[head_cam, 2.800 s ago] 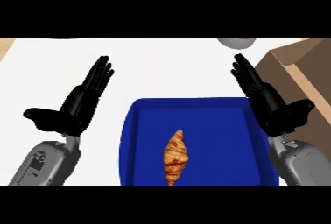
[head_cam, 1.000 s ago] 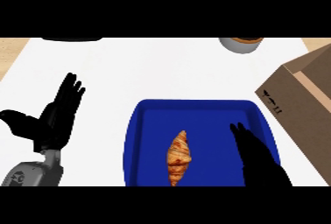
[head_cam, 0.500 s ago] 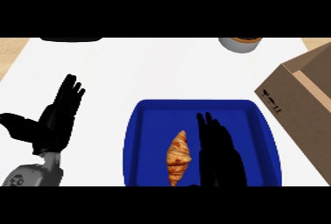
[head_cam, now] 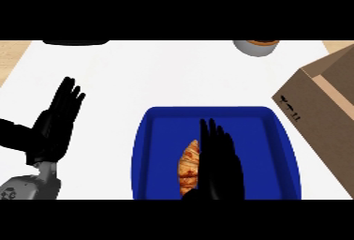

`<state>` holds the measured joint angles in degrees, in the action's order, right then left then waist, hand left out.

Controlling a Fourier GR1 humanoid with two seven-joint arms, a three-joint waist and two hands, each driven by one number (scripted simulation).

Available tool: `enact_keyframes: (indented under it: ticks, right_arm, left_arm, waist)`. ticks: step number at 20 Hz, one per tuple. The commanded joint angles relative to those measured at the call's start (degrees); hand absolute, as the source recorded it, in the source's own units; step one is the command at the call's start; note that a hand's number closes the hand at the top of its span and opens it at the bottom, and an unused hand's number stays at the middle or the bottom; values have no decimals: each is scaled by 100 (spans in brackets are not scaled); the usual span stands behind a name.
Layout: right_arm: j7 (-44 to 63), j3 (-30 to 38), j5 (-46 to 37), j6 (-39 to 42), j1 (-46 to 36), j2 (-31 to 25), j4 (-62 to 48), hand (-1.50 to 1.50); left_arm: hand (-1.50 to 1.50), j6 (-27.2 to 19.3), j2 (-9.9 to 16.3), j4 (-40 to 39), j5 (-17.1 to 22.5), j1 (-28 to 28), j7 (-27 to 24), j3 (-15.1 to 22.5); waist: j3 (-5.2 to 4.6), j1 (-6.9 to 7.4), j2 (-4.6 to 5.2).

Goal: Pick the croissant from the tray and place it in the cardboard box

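Croissant (head_cam: 188, 165) is lying in the tray (head_cam: 275, 154), half hidden as the open right hand (head_cam: 217, 161) is covering it to grasp; box (head_cam: 325, 110) at two o'clock.

Golden croissant (head_cam: 188, 166) lengthwise in blue tray (head_cam: 276, 154)

One head view looks steeply down, close over the counter (head_cam: 173, 75), tray (head_cam: 155, 140) near, box (head_cam: 325, 108) at far right.

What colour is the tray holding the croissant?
Deep blue; the tray shows in the head view, the only view.
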<state>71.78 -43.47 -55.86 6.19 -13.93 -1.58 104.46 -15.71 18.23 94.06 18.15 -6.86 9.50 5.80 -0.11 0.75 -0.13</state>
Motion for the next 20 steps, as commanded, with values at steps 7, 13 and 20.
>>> enact_keyframes:
  ticks: [7, 13, 20]
  right_arm:
    - [1345, -237, 9, -303, -261, 152, -460, -150]
    - [1346, -488, 60, -681, -198, 152, -874, -150]
    - [1343, 10, 109, -229, -545, 152, -955, -150]
  left_arm:
    - [0, 3, -153, -282, -148, -2, -147, -26]
    - [0, 19, -130, -212, -168, -152, 14, -60]
    - [0, 78, -122, 17, -85, 18, 17, -190]
  waist:
    - [4, -42, 8]
    - [5, -36, 7]
    - [2, -25, -6]
